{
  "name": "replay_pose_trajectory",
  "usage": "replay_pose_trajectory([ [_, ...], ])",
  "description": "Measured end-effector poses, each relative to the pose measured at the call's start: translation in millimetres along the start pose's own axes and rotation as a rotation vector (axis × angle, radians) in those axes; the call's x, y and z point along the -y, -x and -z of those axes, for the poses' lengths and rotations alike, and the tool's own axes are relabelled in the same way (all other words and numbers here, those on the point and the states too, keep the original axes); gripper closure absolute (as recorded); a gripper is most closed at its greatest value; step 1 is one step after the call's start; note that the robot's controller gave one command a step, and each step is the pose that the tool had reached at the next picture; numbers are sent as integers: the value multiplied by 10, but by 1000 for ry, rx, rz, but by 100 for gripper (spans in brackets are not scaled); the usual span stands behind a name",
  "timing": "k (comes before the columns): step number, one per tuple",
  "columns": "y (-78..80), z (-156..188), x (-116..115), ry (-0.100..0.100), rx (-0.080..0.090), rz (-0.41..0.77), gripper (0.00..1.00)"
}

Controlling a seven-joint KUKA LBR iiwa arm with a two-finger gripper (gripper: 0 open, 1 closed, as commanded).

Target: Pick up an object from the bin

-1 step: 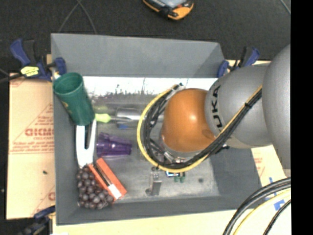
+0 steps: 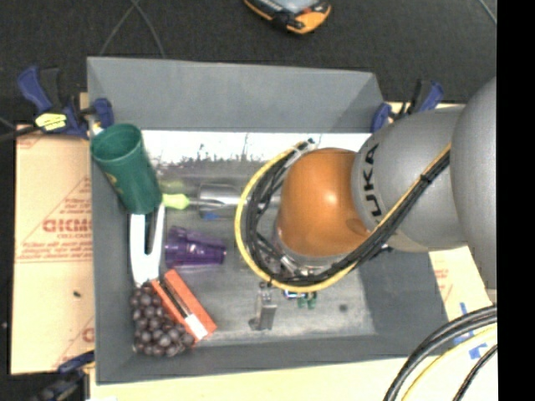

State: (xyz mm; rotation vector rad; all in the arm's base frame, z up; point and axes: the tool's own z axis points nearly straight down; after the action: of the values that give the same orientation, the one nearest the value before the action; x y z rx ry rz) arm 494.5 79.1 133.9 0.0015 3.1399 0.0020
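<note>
Jaws (apart or together, cannot tell) hang near the diagonally lying orange box (image 2: 185,303)

Orange-black handset (image 2: 287,5); dark floor (image 2: 167,15).

I see my smooth silver-grey rounded arm (image 2: 435,182) with black "UKA" lettering (image 2: 370,192). A glossy orange dome cover (image 2: 322,203) caps its wrist, with yellow and black cables (image 2: 241,215) looping its rim from twelve through nine to six o'clock.
</note>
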Motion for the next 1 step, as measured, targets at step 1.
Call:
replay_pose_trajectory([
  [1,565,-414,-549,-2,3,152,0],
])
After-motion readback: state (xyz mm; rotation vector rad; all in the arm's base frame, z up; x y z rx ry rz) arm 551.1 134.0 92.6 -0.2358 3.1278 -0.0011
